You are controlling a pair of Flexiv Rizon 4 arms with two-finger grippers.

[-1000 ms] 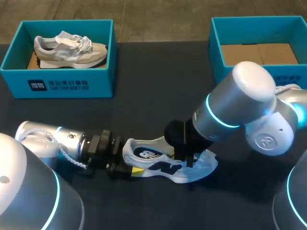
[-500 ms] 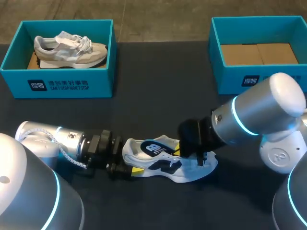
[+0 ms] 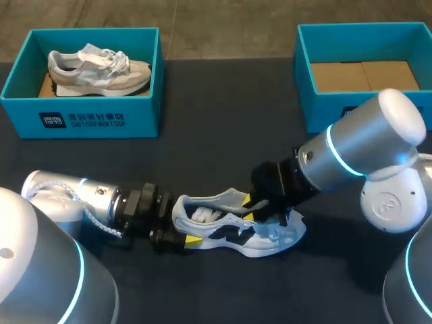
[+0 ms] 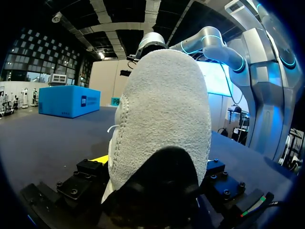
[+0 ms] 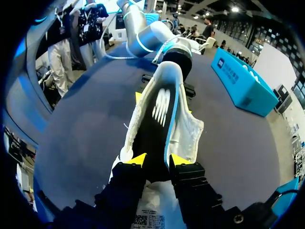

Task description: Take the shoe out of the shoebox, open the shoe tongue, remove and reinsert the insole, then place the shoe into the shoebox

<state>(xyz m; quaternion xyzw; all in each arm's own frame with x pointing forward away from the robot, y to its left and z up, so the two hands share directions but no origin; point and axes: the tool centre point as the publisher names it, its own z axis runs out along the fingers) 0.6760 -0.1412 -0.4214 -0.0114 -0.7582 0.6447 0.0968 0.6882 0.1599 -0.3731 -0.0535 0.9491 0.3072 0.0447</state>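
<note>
Shoe, white with blue trim, lies on the dark table near its front, well apart from the teal shoebox at the far right. The left gripper is clamped on its heel from both sides. The right gripper pinches the black insole between its yellow tips, holding it over the shoe's opening with its far end towards the heel.

Dark lettering beside a square logo runs along the front wall of the shoebox at ten o'clock on the table. A white emblem marks the insole. The sticker behind the right tool is illegible.
</note>
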